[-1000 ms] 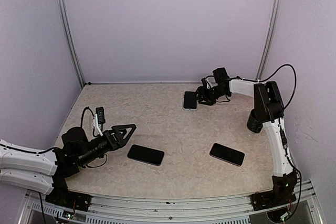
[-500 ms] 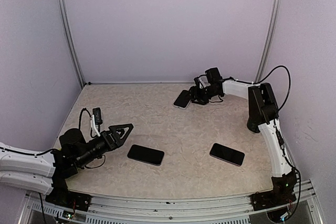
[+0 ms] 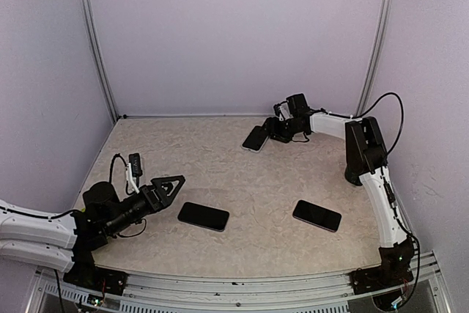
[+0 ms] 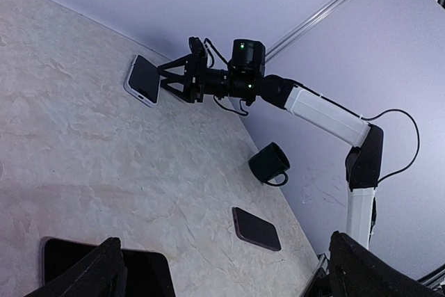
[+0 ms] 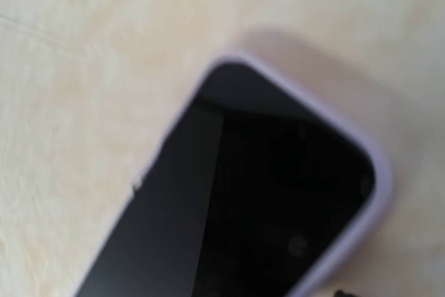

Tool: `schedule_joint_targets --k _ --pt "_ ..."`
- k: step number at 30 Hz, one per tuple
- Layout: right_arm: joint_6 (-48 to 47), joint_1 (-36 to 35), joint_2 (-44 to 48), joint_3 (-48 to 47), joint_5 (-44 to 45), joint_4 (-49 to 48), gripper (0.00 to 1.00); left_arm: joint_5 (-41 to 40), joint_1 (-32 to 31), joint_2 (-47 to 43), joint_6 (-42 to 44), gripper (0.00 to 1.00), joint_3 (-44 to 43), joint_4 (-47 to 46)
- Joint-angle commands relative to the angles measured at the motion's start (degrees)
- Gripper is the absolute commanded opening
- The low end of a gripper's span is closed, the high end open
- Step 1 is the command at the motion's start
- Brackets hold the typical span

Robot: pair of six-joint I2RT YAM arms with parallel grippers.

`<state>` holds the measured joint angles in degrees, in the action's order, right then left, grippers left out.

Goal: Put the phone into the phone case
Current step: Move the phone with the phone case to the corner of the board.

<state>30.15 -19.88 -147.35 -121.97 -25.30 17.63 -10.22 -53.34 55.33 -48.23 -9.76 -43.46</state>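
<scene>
One phone (image 5: 243, 227) fills the lavender case (image 5: 363, 149); left pincer (image 3: 174, 185) and right pincer (image 3: 270, 134) both gape open.

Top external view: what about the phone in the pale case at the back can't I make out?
- Grip: the right gripper is at the cased phone, too small in top and left wrist views to tell whether it holds it.
- Flat or tilted: too small there; right wrist view is blurred.
- Its lower end: cut off by the right wrist view's bottom edge.

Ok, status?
Left gripper open, beside dark phone. Right gripper at lilac-cased phone, grip unclear. Nothing blocking.
</scene>
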Motion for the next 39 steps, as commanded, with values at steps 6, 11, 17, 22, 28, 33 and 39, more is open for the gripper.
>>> schedule_joint_targets --k 6,11,17,22,28,33,39 --pt "6.34 0.1 -9.19 -6.54 -8.58 -12.45 0.74 -1.53 0.17 -3.86 -0.99 0.99 2.7 0.54" --pt "4.16 0.1 -5.13 -2.68 -7.79 -13.07 0.75 -2.36 0.22 -6.34 -1.12 0.98 3.6 1.7" --pt "-4.78 -0.8 6.7 10.36 -0.09 -11.46 0.78 -3.04 0.24 -7.43 -1.22 0.98 4.47 1.43" --pt "-14.43 -4.65 12.71 17.72 8.72 -7.08 0.83 -2.83 0.28 -5.78 -1.05 0.98 4.32 -0.58" --pt "-21.63 -9.75 12.22 18.88 22.54 -1.35 0.88 -2.19 0.46 -3.2 -0.67 0.98 3.62 -2.29" --pt "-21.53 -11.75 10.85 18.89 29.3 0.18 0.9 -2.11 0.45 -2.78 -0.72 0.98 3.73 -2.57" --pt "-19.57 -12.29 8.84 16.5 36.39 2.21 0.9 -2.64 0.48 -3.71 -1.01 0.98 4.48 -2.44"
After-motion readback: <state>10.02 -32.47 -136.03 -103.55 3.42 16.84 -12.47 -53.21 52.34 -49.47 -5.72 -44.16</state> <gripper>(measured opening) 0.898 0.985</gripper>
